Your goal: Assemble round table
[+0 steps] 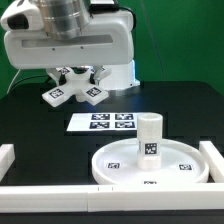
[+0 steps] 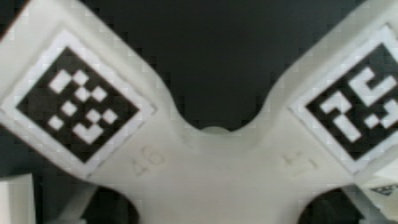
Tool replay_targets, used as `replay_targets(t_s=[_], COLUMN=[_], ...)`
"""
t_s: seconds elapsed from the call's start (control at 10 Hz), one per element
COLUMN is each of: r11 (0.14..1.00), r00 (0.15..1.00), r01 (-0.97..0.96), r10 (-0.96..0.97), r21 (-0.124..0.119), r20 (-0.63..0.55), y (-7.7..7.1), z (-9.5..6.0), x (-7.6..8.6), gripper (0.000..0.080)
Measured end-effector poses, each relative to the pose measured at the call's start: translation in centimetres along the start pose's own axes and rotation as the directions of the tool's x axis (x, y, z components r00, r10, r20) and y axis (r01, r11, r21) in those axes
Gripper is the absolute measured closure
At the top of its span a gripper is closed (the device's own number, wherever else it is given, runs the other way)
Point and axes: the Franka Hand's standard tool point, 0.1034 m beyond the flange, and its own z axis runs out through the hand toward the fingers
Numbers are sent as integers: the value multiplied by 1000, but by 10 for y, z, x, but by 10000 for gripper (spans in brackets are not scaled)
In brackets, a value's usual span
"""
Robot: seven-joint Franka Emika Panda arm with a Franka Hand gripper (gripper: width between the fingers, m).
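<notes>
The cross-shaped foot piece (image 1: 72, 93) is white with black-and-white tags and hangs over the back of the black table, under the arm. My gripper (image 1: 76, 80) holds it up in the air. In the wrist view the foot piece (image 2: 214, 160) fills the picture, two tagged arms spreading away. My gripper (image 2: 222, 206) is shut on its middle, with a dark finger close against each side. The round disc (image 1: 115, 165) lies at the front with the cylinder leg (image 1: 150, 135) standing upright on it, well apart from the gripper.
The marker board (image 1: 103, 122) lies flat between the foot piece and the disc. Long white border walls run along the front (image 1: 60, 190), the exterior view's right (image 1: 212, 158) and left (image 1: 6, 155). The robot base (image 1: 117, 77) stands at the back.
</notes>
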Motion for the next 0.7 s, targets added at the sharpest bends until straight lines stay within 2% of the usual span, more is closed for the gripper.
replay_targets(t_s=[0.2, 0.4, 0.6, 0.7], r11=[1000, 999, 997, 999], r00=[990, 959, 918, 930], r01=[1, 2, 26, 8], r10=[-3, -15, -54, -26], r21=[-16, -44, -75, -50], r20=[-143, -285, -392, -368], y=[4, 5, -24, -46], z=[2, 1, -17, -22], x=[4, 9, 25, 21], gripper=[357, 357, 357, 357])
